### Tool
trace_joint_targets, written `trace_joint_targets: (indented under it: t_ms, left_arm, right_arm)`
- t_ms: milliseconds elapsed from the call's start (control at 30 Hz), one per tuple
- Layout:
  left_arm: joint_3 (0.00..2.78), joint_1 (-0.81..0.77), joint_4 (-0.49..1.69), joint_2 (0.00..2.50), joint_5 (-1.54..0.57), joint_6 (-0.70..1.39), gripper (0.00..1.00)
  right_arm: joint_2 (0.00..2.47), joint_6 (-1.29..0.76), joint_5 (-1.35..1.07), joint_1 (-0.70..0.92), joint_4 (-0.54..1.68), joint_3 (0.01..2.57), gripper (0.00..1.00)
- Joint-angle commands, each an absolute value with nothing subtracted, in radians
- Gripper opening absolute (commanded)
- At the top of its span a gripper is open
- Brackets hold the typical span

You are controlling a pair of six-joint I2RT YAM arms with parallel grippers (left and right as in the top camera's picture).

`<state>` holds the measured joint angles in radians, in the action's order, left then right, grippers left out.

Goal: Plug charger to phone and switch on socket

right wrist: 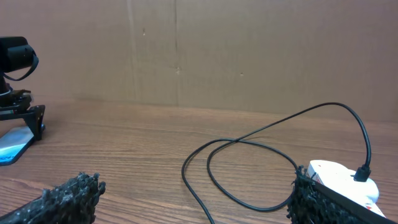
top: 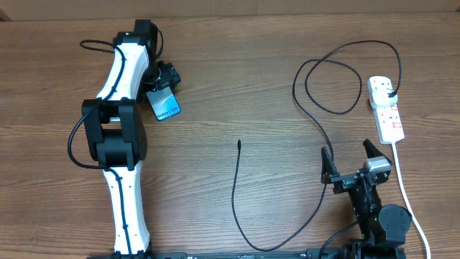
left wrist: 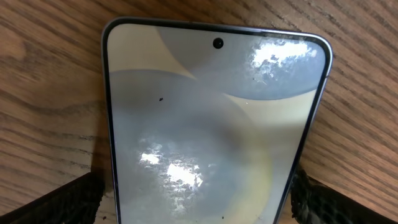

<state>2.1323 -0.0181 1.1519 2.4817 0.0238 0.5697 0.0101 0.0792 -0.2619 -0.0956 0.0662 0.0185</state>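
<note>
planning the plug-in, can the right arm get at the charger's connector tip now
Probably yes: the right gripper is open, and only the charger's own cable lies between it and the connector tip.

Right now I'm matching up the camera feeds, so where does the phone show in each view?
Overhead: phone in the upper left, at the end of the left arm.
Left wrist: phone fills most of the frame, screen up.
Right wrist: phone is a blue sliver at the far left edge.
Shared landmark: the left tool, right at the phone in every view.
</note>
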Motion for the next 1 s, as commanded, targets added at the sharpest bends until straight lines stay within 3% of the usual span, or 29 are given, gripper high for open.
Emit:
trace_joint_targets:
  t_ms: [0,967]
  left_arm:
    - [2.103,-0.021,1.139,2.498,0.008,0.558,1.0]
    - [2.103,-0.021,1.136,2.498,0.007,0.558,0.91]
  right_arm:
    - [0.003,0.08,-0.255,-0.087,0.062,0.008,1.0]
    - [0.003,0.08,-0.255,-0.087,0.061,0.008,1.0]
